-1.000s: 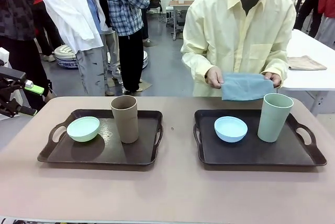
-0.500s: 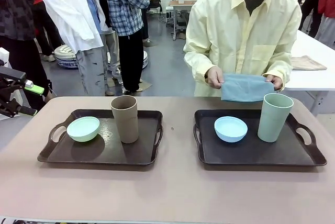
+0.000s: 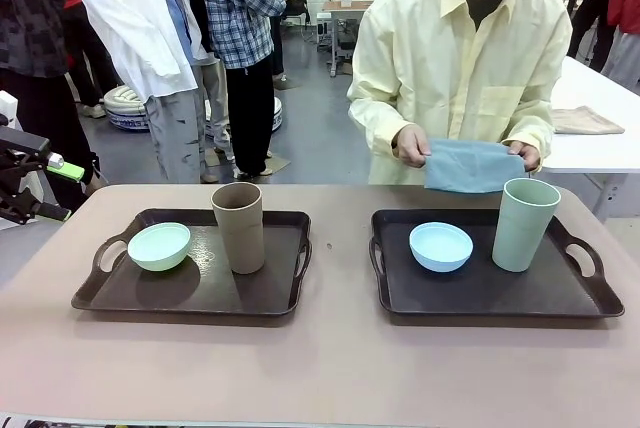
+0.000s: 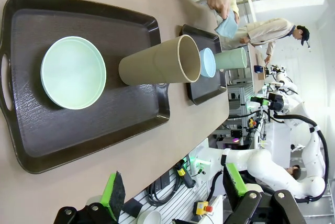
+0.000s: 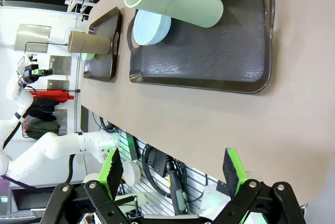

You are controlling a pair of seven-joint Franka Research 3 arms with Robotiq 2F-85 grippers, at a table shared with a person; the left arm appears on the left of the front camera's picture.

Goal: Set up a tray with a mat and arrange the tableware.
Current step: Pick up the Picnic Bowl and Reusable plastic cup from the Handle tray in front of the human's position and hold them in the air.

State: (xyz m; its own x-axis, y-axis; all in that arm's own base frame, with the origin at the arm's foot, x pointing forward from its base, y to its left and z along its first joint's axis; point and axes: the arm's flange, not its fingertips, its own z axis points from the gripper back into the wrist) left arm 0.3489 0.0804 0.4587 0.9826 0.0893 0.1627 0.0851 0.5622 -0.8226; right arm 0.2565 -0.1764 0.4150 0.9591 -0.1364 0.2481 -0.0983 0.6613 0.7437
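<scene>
Right, two dark trays sit side by side on the table, both loaded. On the left tray the mint green bowl sits toward the handle end, open side up and empty. Just beside it stands the brown tumbler, upright, and the left wrist view looks down its mouth at a bare inside.

Over to the right tray: the light blue bowl is on the inner half, also empty. The pale green tumbler stands upright near the outer handle. From the right wrist view its inside looks empty, though the bottom is hard to make out. Bowl and tumbler are apart on each tray, not touching.

Now the mat, a blue-grey cloth. It is on neither tray; the person at the far side holds it up past the right tray. One hand grips one upper corner and the other hand the opposite corner.

Left gripper: jaws wide apart, nothing between the green pads, out past the left end of the left tray. Right gripper: jaws likewise spread and empty, on the near side of the right tray and clear of it.
</scene>
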